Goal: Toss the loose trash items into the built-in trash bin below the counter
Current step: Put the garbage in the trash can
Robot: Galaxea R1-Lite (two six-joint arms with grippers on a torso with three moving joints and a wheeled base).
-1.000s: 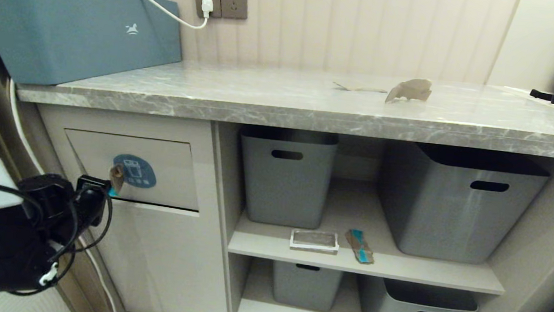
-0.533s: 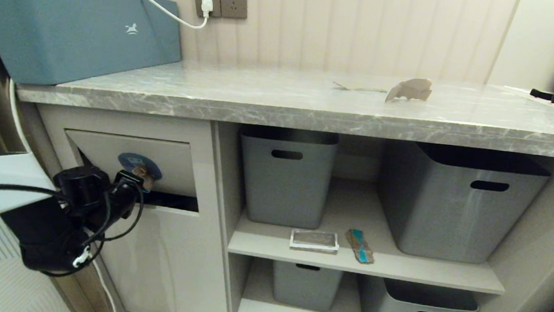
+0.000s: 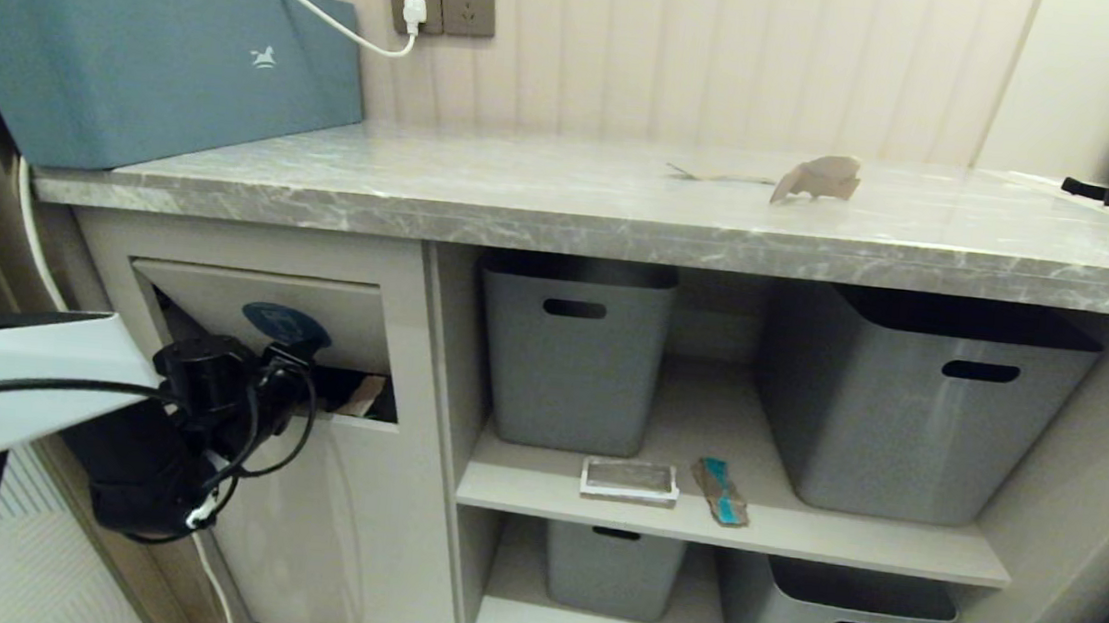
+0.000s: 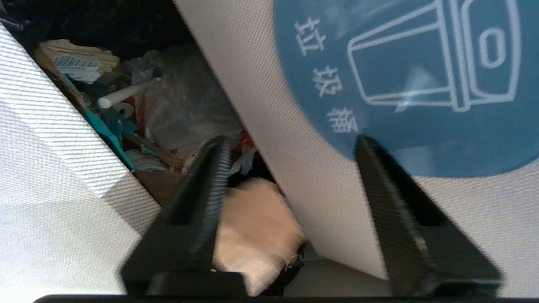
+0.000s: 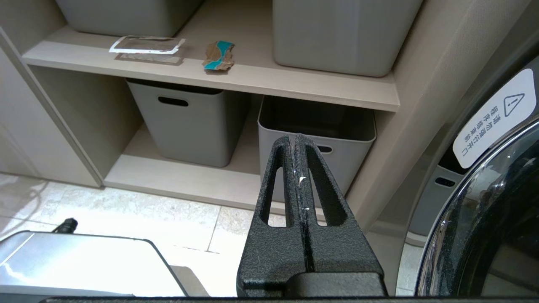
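Pressing against the tilting flap [image 3: 258, 311] of the trash bin [image 3: 298, 490] below the bench [image 3: 564, 207], the left gripper [image 3: 305, 355] sits at the bin's mouth with its jaws apart and nothing between them. The flap is tipped inward, leaving a dark gap along its lower edge, and its round blue sticker [image 4: 404, 80] with the white bin icon fills much of the left wrist view. A tan cardboard scrap [image 4: 257, 229] shows blurred just past the left gripper's fingers [image 4: 210, 185], loose in the opening; in the head view a pale piece shows at the right end of the gap. Deeper inside the bin lies a heap of other rubbish [image 4: 139, 109], with paper, clear plastic and teal bits. On the bench, well to the right, a crumpled brown scrap [image 3: 817, 179] lies beside a thin flat piece [image 3: 717, 176]. On the middle shelf [image 3: 736, 533], between two grey tubs [image 3: 570, 358], a white-rimmed silvery packet [image 3: 630, 480] lies flat just beside a brown scrap with a teal side [image 3: 721, 491], the two apart. The right gripper [image 5: 298, 139] is held well above the floor, away from the bin, with its fingers pressed together and empty. A long blue-teal box [image 3: 146, 50] stands at the left end of the bench.
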